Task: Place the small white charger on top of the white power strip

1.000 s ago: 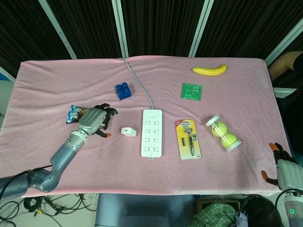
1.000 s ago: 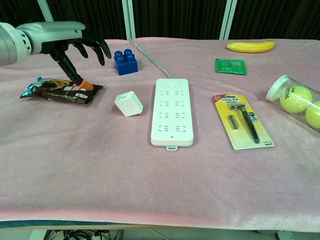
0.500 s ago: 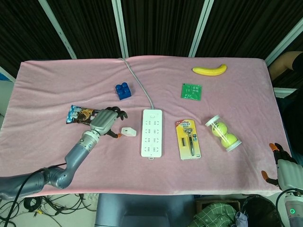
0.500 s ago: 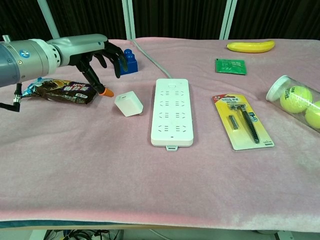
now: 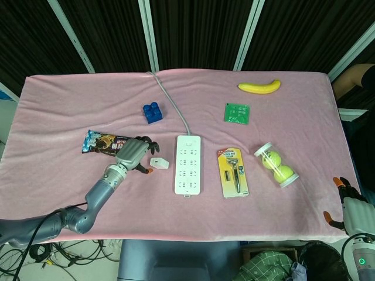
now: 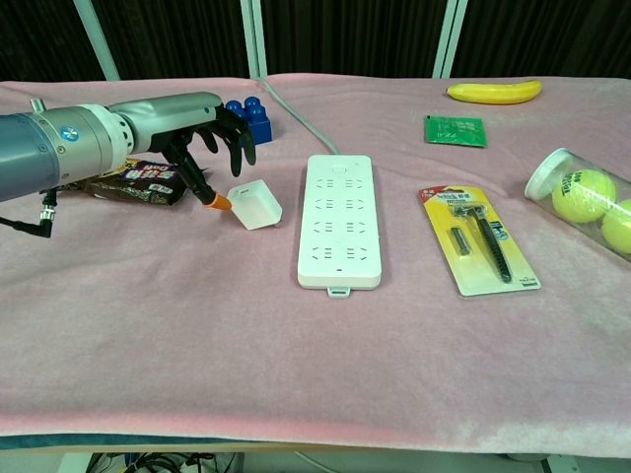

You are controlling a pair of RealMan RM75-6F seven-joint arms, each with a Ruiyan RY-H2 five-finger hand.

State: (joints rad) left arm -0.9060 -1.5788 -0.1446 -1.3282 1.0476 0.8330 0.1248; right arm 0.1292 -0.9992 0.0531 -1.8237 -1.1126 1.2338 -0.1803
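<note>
On the pink table cover [image 5: 70, 193], the small white charger [image 6: 253, 204] lies just left of the white power strip [image 6: 340, 233], not touching it. The left hand [image 6: 202, 123] is positioned immediately left of the charger, fingers spread and holding nothing; its orange thumb tip [image 6: 215, 202] is at the charger's left edge, though contact cannot be confirmed from either view. A snack wrapper [image 5: 99, 142] lies behind the hand. The right hand [image 5: 351, 209] sits at the table's near right corner, well apart from the charger; its finger state cannot be determined.
</note>
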